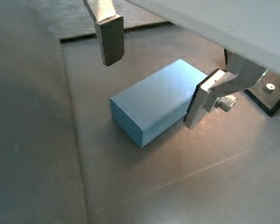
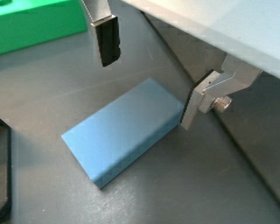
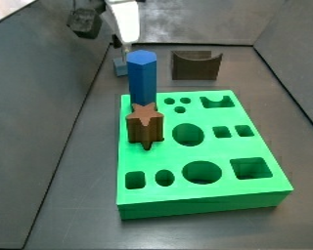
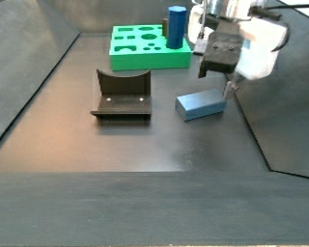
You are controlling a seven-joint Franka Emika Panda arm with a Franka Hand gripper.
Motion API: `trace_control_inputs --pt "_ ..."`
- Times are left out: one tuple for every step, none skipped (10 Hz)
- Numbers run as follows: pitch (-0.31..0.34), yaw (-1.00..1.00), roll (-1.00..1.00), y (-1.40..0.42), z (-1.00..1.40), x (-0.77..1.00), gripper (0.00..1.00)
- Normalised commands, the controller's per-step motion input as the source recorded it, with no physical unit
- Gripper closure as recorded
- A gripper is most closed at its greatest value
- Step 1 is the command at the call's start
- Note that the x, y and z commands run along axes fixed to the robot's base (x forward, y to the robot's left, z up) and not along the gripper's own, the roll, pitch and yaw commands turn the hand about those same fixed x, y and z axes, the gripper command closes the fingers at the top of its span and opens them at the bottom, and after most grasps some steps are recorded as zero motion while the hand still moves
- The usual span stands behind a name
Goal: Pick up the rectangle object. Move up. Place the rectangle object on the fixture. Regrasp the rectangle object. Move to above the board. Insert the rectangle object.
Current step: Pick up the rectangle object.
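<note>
gripper (image 4: pixel 223 76) hangs over the grey floor (image 4: pixel 131 145), just above the rectangle object (image 4: pixel 199 104); finger state cannot be read here. block lies flat, pale blue, apart from the fixture (image 4: pixel 121 95) beside it. green board (image 4: pixel 147 46) sits at the far end, blue hexagonal prism (image 4: pixel 178 27) upright on it.

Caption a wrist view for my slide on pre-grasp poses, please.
Open gripper poised over the pale blue rectangular block lying flat on the dark floor, silver fingers either side, not yet touching.
</note>
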Motion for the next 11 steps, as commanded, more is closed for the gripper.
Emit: trace_control_inputs --pt "-0.129 -0.34 0.05 -0.07 -0.57 0.0 0.0" --pt "-0.13 -0.38 0.09 -0.07 -0.67 0.0 0.0" --pt "-0.119 -0.41 0.12 -0.09 -0.77 0.0 0.0" --pt "-0.06 -0.42 0.18 -0.02 -0.83 0.0 0.0" --pt "-0.01 -0.35 0.21 0.0 -0.87 -0.01 0.0" --pt "0.0 -0.26 0.22 0.0 -0.89 0.0 0.0" --pt "-0.059 -0.28 0.13 0.04 -0.73 -0.12 0.0" --pt "-0.109 -0.38 0.13 -0.05 -0.02 -0.64 0.0" --pt "0.0 0.0 0.0 0.0 0.0 0.0 0.0" --pt "0.0 0.0 0.0 0.0 0.0 0.0 1.0" --pt "0.0 0.0 0.0 0.0 0.0 0.0 1.0"
